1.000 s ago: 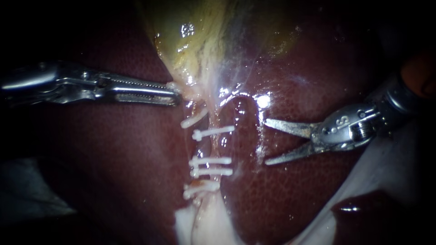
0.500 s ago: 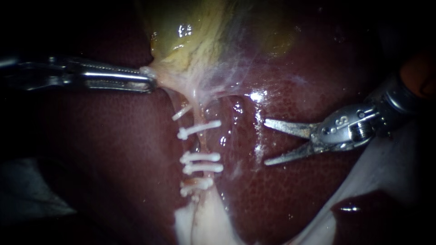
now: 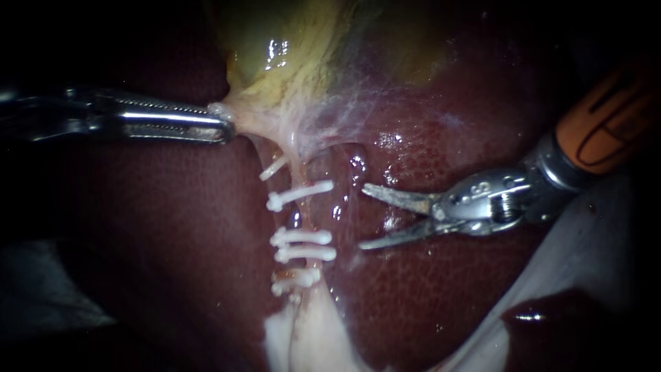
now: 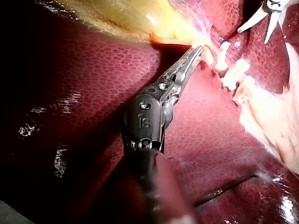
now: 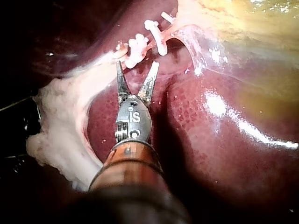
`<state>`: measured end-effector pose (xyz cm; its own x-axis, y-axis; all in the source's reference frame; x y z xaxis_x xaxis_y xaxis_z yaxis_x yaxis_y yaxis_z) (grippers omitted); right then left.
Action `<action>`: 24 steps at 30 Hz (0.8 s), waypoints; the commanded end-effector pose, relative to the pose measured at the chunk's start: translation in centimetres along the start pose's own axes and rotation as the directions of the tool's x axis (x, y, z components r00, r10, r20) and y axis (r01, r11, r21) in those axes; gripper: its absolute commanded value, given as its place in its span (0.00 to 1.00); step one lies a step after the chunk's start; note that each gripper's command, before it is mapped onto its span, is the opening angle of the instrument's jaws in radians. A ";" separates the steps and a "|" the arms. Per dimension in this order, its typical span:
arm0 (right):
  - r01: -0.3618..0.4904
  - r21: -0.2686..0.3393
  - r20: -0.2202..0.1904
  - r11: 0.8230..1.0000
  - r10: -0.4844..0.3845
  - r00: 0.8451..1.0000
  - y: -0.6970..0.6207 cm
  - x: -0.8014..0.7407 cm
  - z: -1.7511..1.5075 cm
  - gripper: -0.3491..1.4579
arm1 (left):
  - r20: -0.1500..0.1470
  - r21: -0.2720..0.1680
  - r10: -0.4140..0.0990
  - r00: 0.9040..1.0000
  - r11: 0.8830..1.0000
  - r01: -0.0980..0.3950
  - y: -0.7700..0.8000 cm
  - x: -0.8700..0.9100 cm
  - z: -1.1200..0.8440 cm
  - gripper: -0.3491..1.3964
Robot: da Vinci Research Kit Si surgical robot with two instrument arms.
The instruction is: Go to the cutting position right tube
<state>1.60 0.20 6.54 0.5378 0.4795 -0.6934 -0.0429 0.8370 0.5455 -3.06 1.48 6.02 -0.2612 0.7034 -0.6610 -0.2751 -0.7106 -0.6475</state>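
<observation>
- left instrument [image 3: 222,128]: jaws clamped on tissue at the gallbladder [image 3: 289,62] neck, holding it taut, out to the left.
- right tube [image 3: 308,217]: runs top to bottom over the liver [image 3: 172,241], with white clips [image 3: 301,195] across it. There is a bare gap between the upper clip and the lower pair.
- right instrument [image 3: 362,215]: jaws wide apart and empty, near the tube but not touching. The gap lies straight left of the tips, and the tube's long axis is square to the jaws. Probably needs a short push left.
</observation>
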 end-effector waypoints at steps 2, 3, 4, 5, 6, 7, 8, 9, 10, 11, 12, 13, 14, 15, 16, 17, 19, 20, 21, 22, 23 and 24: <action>-0.026 0.019 0.003 0.999 0.026 1.000 0.07 -0.08 0.06 0.99 | 0.000 0.001 0.001 1.000 1.000 -0.001 0.00 0.00 0.00 0.00; -0.048 0.033 0.003 0.998 0.048 0.999 0.11 -0.14 0.10 0.99 | 0.000 0.002 0.001 1.000 1.000 -0.001 0.01 0.00 0.00 0.00; -0.061 0.044 0.004 0.997 0.061 0.998 0.13 -0.18 0.13 0.99 | 0.000 0.002 0.001 1.000 1.000 -0.001 0.01 0.00 0.00 0.00; -0.069 0.053 0.005 0.996 0.069 0.998 0.16 -0.22 0.15 0.99 | 0.000 0.002 0.001 1.000 1.000 -0.001 0.01 0.00 0.00 0.00; -0.088 0.064 0.006 0.994 0.088 0.996 0.19 -0.27 0.18 0.99 | 0.001 -0.001 0.001 1.000 1.000 -0.001 0.01 0.00 0.00 0.00; -0.093 0.071 0.008 0.993 0.093 0.996 0.22 -0.30 0.20 0.99 | 0.001 -0.001 0.001 1.000 1.000 -0.001 0.02 0.00 0.00 0.00; -0.104 0.077 0.009 0.992 0.104 0.995 0.24 -0.32 0.22 0.99 | 0.001 0.000 0.001 1.000 1.000 -0.001 0.02 0.00 0.01 0.00; -0.114 0.086 0.011 0.990 0.114 0.993 0.27 -0.35 0.24 0.99 | 0.001 0.000 0.001 1.000 1.000 -0.001 0.02 0.00 0.01 0.00; -0.115 0.092 0.009 0.989 0.114 0.993 0.29 -0.36 0.26 0.98 | 0.001 0.000 0.001 1.000 1.000 -0.001 0.02 0.00 0.01 0.00; -0.121 0.099 0.011 0.988 0.121 0.993 0.30 -0.37 0.28 0.98 | 0.000 0.000 0.001 1.000 1.000 -0.001 0.02 0.00 0.01 0.00; -0.126 0.107 0.010 0.986 0.126 0.992 0.32 -0.38 0.30 0.98 | 0.000 0.000 0.001 1.000 1.000 -0.001 0.03 0.00 0.01 0.00; -0.134 0.112 0.008 0.985 0.134 0.991 0.34 -0.38 0.32 0.98 | 0.000 0.001 0.001 1.000 1.000 -0.001 0.03 0.00 0.01 0.00; -0.135 0.118 0.004 0.984 0.136 0.991 0.35 -0.38 0.33 0.98 | 0.000 0.001 0.001 1.000 1.000 -0.001 0.03 0.00 0.01 0.00; -0.137 0.123 0.002 0.983 0.138 0.990 0.36 -0.38 0.35 0.98 | 0.000 0.001 0.001 1.000 1.000 -0.001 0.03 0.00 0.02 0.00; -0.137 0.131 -0.006 0.982 0.139 0.990 0.37 -0.37 0.38 0.98 | 0.000 0.001 0.001 1.000 1.000 -0.001 0.03 -0.01 0.02 0.00; -0.140 0.139 -0.007 0.980 0.142 0.990 0.38 -0.36 0.41 0.98 | 0.001 -0.002 0.001 1.000 1.000 -0.001 0.03 -0.01 0.02 0.00; -0.147 0.163 -0.019 0.976 0.152 0.988 0.39 -0.33 0.46 0.98 | 0.001 -0.002 0.001 1.000 1.000 -0.001 0.03 -0.01 0.02 0.00; -0.147 0.173 -0.023 0.974 0.154 0.988 0.40 -0.32 0.49 0.98 | 0.001 -0.002 0.001 1.000 1.000 -0.001 0.03 -0.01 0.02 0.00; -0.148 0.181 -0.024 0.972 0.154 0.988 0.40 -0.31 0.51 0.98 | 0.001 -0.002 0.001 1.000 1.000 -0.001 0.03 -0.01 0.02 0.00; -0.145 0.194 -0.027 0.970 0.153 0.988 0.41 -0.29 0.55 0.98 | 0.001 -0.002 0.001 1.000 1.000 -0.001 0.03 -0.01 0.02 0.00; -0.145 0.202 -0.028 0.969 0.153 0.988 0.41 -0.28 0.58 0.97 | 0.001 -0.001 0.001 1.000 1.000 -0.001 0.03 -0.01 0.02 0.00; -0.139 0.211 -0.026 0.968 0.147 0.989 0.41 -0.28 0.60 0.97 | 0.001 -0.001 0.001 1.000 1.000 -0.001 0.04 -0.01 0.02 0.00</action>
<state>1.98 0.25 7.26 0.5043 0.6038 -0.6173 0.0693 0.6843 0.7259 -3.08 1.45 6.01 -0.2622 0.7025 -0.6616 -0.2742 -0.7115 -0.6469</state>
